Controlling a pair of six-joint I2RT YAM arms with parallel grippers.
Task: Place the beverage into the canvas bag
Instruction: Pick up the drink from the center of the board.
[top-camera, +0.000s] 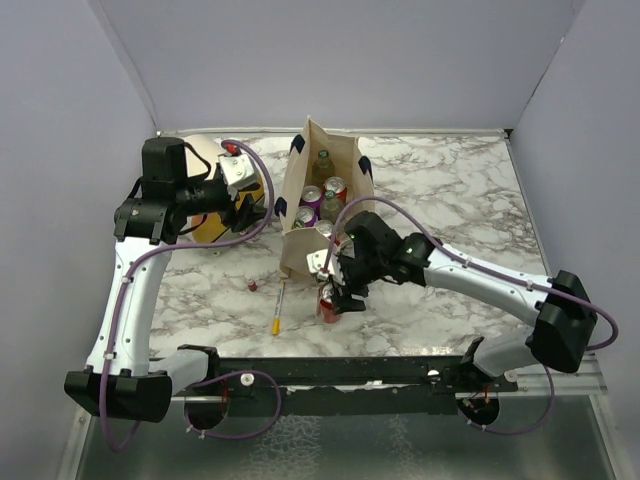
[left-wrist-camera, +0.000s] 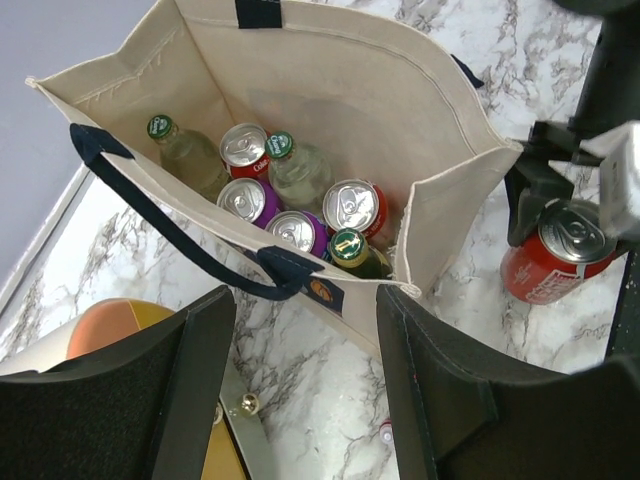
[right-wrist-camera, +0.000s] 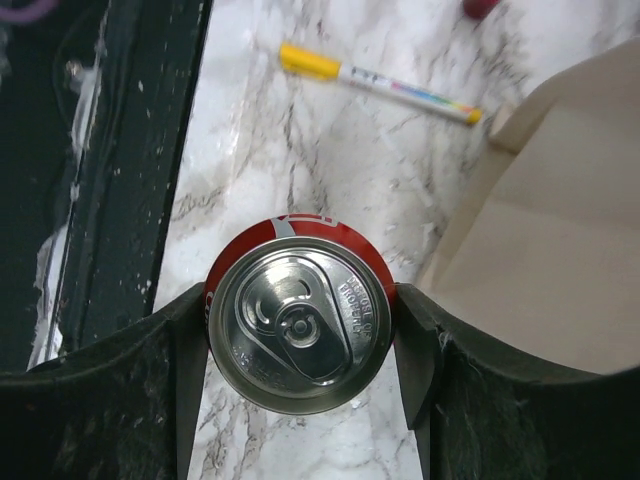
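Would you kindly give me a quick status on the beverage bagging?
Left fingers open, empty. Right fingers closed on red aluminium can, beside cream canvas bag. Bag mouth open; green-capped bottles and cans already inside.

From high behind the near edge we overlook the whole table (top-camera: 450, 190). Left wrist camera looks down into the canvas bag (left-wrist-camera: 330, 90); right wrist camera sits close over the red can (right-wrist-camera: 300, 325), seen in all three.

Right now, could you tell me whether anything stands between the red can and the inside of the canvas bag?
Only the side wall of the canvas bag, rising beside the red can; its mouth is open, though cans and bottles crowd inside.
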